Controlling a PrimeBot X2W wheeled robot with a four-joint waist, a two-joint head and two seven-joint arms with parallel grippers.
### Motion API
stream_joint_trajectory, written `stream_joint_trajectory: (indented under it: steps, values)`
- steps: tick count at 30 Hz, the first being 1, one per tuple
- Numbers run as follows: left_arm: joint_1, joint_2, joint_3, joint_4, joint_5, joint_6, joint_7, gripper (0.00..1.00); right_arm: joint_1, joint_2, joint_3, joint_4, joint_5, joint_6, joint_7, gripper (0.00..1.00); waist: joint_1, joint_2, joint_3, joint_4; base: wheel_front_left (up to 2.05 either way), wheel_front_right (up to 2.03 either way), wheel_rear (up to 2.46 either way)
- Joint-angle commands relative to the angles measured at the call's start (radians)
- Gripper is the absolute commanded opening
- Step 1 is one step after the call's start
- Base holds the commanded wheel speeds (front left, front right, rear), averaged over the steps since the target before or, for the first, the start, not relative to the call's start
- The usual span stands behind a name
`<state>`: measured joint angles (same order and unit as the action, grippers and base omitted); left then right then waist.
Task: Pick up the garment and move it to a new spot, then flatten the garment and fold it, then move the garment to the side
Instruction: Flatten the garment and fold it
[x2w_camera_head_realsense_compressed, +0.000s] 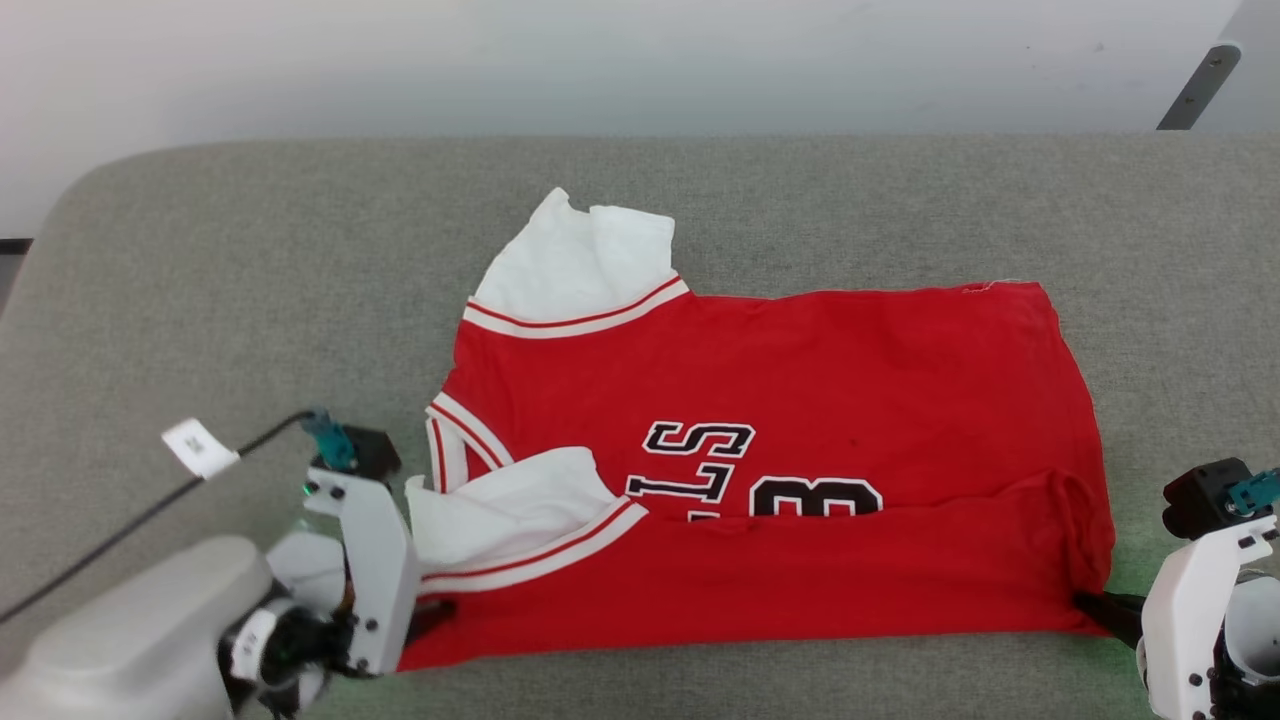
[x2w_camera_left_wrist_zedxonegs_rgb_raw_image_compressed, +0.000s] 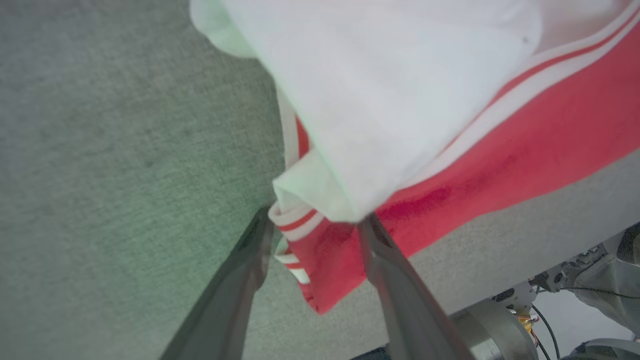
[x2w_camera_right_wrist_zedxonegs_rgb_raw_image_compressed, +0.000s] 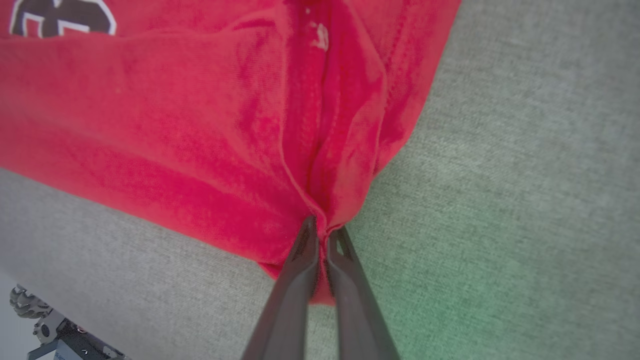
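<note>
Garment (x2w_camera_head_realsense_compressed: 800, 370) between wide-spread left end effector (x2w_camera_left_wrist_zedxonegs_rgb_raw_image_compressed: 315, 220) fingers (x2w_camera_left_wrist_zedxonegs_rgb_raw_image_compressed: 395, 280)

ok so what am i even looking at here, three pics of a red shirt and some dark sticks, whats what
This is a two-armed robot folding a shirt. The wide picture comes from a camera on its head, looking down at a grey fabric-covered surface. On it lies a red jersey with white sleeves and black lettering, its near edge folded up over the letters. The other two pictures come from cameras on the wrists, each looking along that arm's two dark fingers. The right gripper is pinched shut on the jersey's red corner. The left gripper stands open, its fingers either side of the corner by the white sleeve, not clamping it.
</note>
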<state>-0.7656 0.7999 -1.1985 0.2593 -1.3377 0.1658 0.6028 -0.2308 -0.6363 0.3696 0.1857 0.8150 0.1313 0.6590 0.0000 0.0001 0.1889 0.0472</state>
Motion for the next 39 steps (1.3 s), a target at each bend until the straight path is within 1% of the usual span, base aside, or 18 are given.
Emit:
stream_joint_trajectory:
  steps: [1,3,4,5,6,7,8,13,16,19,22,25,27,30,32,35,39]
  values:
    - [-0.022,0.009,0.006,0.009,0.013,-0.006,-0.006,1.0,-0.004,0.009,0.012,0.006,-0.005,-0.001,-0.002,0.0,0.0,-0.0001,-0.002,-0.001,0.0,0.0,0.0]
    - [-0.04,0.021,0.009,0.006,0.023,-0.004,0.003,1.0,-0.011,0.009,0.006,0.007,-0.007,-0.001,-0.014,0.23,0.0,-0.0001,-0.005,-0.003,0.0,0.0,0.0]
    - [-0.05,0.029,0.007,0.004,0.03,-0.002,0.011,1.0,-0.013,0.008,0.006,0.008,-0.009,-0.001,-0.015,0.37,0.0,-0.0001,-0.008,-0.003,0.0,0.0,0.0]
    - [-0.065,0.037,0.01,-0.002,0.035,-0.001,0.015,1.0,-0.015,0.007,0.002,0.007,-0.012,-0.001,-0.023,0.48,0.0,-0.0001,-0.009,-0.004,0.0,0.0,0.0]
    - [-0.065,0.037,0.01,-0.002,0.035,-0.001,0.015,1.0,-0.015,0.007,0.002,0.007,-0.012,-0.001,-0.023,0.48,0.0,-0.0001,-0.009,-0.004,0.0,0.0,0.0]
    - [-0.079,0.042,0.016,-0.007,0.039,0.001,0.017,1.0,-0.017,0.008,-0.003,0.005,-0.014,-0.001,-0.029,0.91,0.0,-0.0001,-0.01,-0.005,0.0,0.0,0.0]
    - [-0.092,0.048,0.021,-0.012,0.044,0.0,0.021,1.0,-0.018,0.009,-0.005,0.003,-0.012,-0.001,-0.033,1.0,0.0,-0.0001,-0.012,-0.006,0.0,0.0,0.0]
    - [-0.177,0.084,0.047,-0.04,0.08,-0.002,0.032,1.0,-0.021,0.01,-0.039,-0.028,-0.013,-0.001,-0.046,1.0,0.0,-0.0001,-0.014,-0.022,0.0,0.0,0.0]
    - [-0.232,0.088,0.07,-0.04,0.1,-0.007,0.021,1.0,-0.026,0.015,-0.072,-0.06,-0.028,-0.001,-0.073,1.0,0.0,-0.0001,-0.006,-0.038,0.0,0.0,0.0]
    - [-0.288,0.079,0.096,-0.024,0.124,-0.026,-0.005,1.0,-0.027,0.03,-0.108,-0.112,-0.051,-0.001,-0.112,1.0,0.0,-0.0001,0.011,-0.06,0.0,0.0,0.0]
    - [-0.341,0.063,0.114,0.011,0.148,-0.048,-0.036,1.0,-0.042,0.047,-0.146,-0.176,-0.095,-0.001,-0.186,1.0,0.0,-0.0001,0.036,-0.085,0.0,0.0,0.0]
    - [-0.397,0.047,0.131,0.057,0.186,-0.081,-0.085,1.0,-0.059,0.079,-0.185,-0.237,-0.16,-0.001,-0.296,1.0,0.0,-0.0001,0.07,-0.116,0.0,0.0,0.0]
    - [-0.431,0.037,0.139,0.094,0.211,-0.108,-0.121,1.0,-0.068,0.114,-0.216,-0.264,-0.205,-0.001,-0.373,1.0,0.0,-0.0001,0.095,-0.138,0.0,0.0,0.0]
    - [-0.473,0.013,0.153,0.157,0.232,-0.126,-0.158,1.0,-0.077,0.177,-0.259,-0.302,-0.273,-0.001,-0.484,1.0,0.0,-0.0001,0.132,-0.164,0.0,0.0,0.0]
    - [-0.502,-0.005,0.163,0.199,0.238,-0.138,-0.173,1.0,-0.077,0.213,-0.268,-0.329,-0.318,-0.001,-0.538,1.0,0.0,-0.0001,0.158,-0.181,0.0,0.0,0.0]
    - [-0.538,-0.021,0.163,0.258,0.244,-0.165,-0.169,1.0,-0.071,0.261,-0.28,-0.365,-0.375,-0.001,-0.593,1.0,0.0,-0.0001,0.199,-0.208,0.0,0.0,0.0]
    - [-0.582,-0.03,0.157,0.331,0.231,-0.202,-0.112,1.0,-0.068,0.308,-0.277,-0.383,-0.431,-0.001,-0.628,1.0,0.0,-0.0001,0.251,-0.24,0.0,0.0,0.0]
